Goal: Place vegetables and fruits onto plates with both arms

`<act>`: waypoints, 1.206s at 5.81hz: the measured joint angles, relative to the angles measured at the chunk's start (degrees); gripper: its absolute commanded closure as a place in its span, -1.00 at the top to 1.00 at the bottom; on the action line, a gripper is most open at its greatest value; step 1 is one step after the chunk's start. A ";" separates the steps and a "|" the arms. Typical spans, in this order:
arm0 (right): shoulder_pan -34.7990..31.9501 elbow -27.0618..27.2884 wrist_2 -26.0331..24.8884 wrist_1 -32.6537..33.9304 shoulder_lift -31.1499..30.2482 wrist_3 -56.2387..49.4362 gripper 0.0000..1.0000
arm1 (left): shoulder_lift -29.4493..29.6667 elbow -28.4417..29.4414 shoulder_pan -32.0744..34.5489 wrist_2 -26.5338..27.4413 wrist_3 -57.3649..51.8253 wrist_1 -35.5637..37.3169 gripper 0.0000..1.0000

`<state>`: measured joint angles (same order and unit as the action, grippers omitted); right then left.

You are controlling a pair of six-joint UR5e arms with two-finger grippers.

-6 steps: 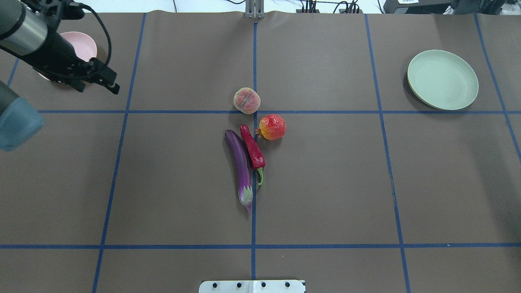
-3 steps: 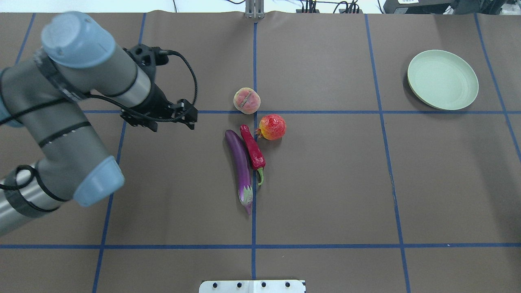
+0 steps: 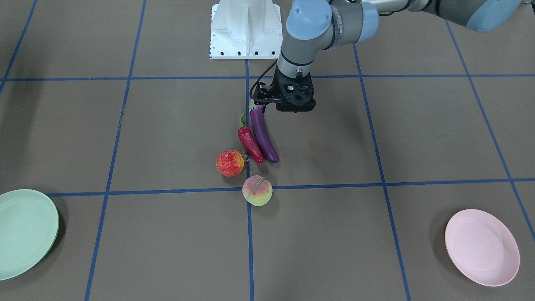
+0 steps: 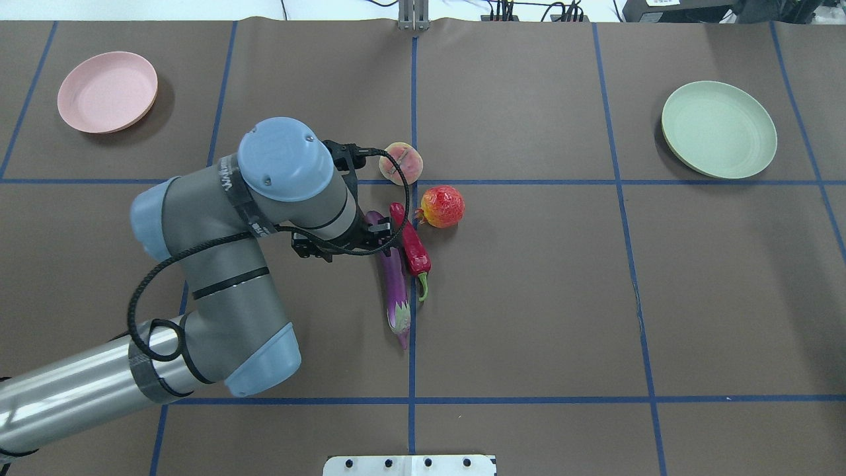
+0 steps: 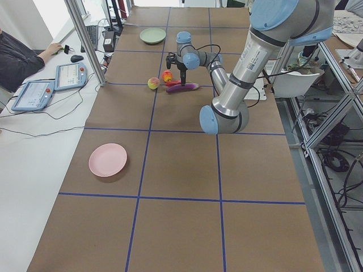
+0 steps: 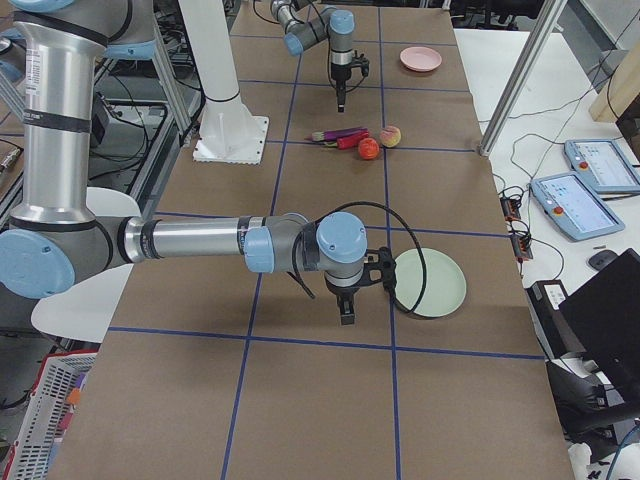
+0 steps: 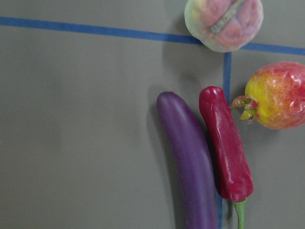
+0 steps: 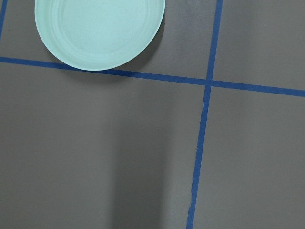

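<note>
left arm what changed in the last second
The left arm swung from over the pink plate to the table's middle; its open claw now hangs about over the eggplant, holding nothing. Everything else stayed put: chili, peach, red-orange fruit, green plate.

The glossy purple eggplant [image 3: 264, 136] lay flat on the bench [image 3: 376, 251]. The red chili [image 3: 250, 144] lay against it. The crowned red-orange fruit [image 3: 229, 163] and the creased peach [image 3: 257, 190] sat near its blunt end. The pink plate [image 3: 482, 247] and the mint plate [image 3: 25, 232] stood well apart from it.
</note>
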<state>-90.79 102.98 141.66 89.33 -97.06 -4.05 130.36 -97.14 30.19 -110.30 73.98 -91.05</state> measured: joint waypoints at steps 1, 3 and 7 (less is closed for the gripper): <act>0.00 -0.03 0.17 0.31 1.62 0.04 1.00 | 1.72 4.16 -0.78 1.07 0.22 -2.01 0.97; 0.04 -0.06 1.51 0.51 3.36 1.47 1.00 | 3.80 9.41 -2.56 1.61 0.28 -4.09 0.74; 0.09 0.20 4.55 0.37 5.24 7.49 1.00 | 4.03 10.75 -4.74 1.58 0.40 -4.26 0.35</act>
<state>-90.70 103.19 146.20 89.69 -91.82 3.43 134.39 -86.39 25.45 -108.72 74.38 -95.31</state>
